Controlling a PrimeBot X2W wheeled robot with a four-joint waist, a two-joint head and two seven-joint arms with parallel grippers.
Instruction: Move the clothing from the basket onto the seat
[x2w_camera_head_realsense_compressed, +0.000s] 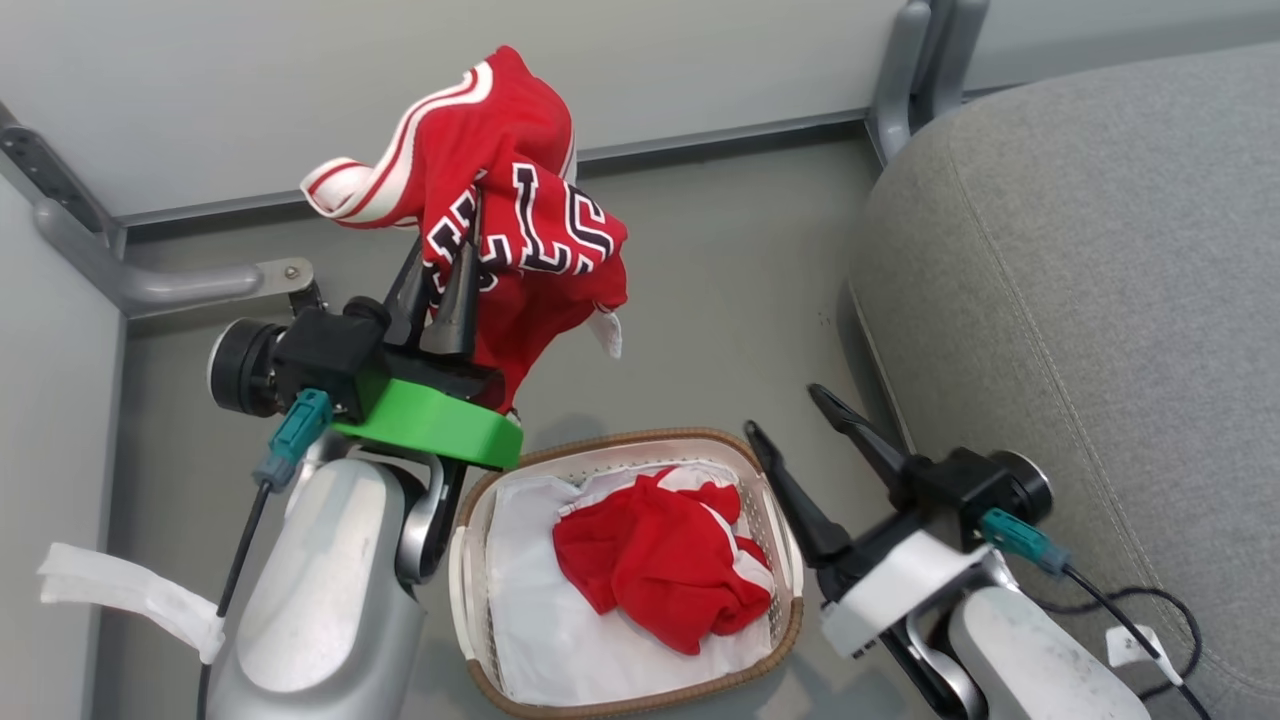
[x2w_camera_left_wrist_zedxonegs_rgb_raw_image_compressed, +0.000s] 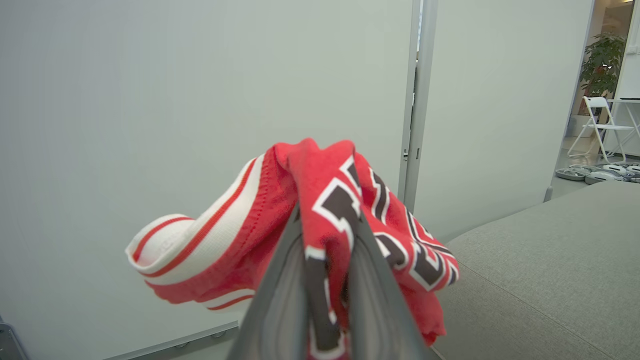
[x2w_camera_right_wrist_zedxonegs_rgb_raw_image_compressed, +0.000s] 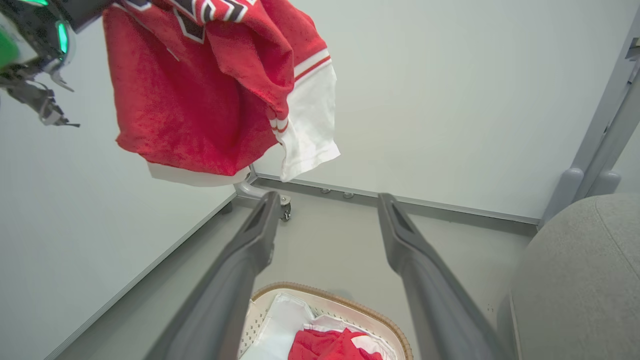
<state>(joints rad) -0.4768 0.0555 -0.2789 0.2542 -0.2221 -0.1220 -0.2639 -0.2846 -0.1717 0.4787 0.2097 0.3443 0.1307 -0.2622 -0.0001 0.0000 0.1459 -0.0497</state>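
This looks like a robotics test bay inside an office or lab building, not a real home. Plain pale partition panels on grey metal posts wall in a small space. A bracket foot at the left of the head view and what looks like a small castor at the corner in the right wrist view mark them as freestanding screens. The floor is bare, smooth grey. Household props stand staged inside: a grey upholstered seat and a laundry basket. At the upper right of the left wrist view, past the panels, an open room holds a white folding chair and a potted plant.
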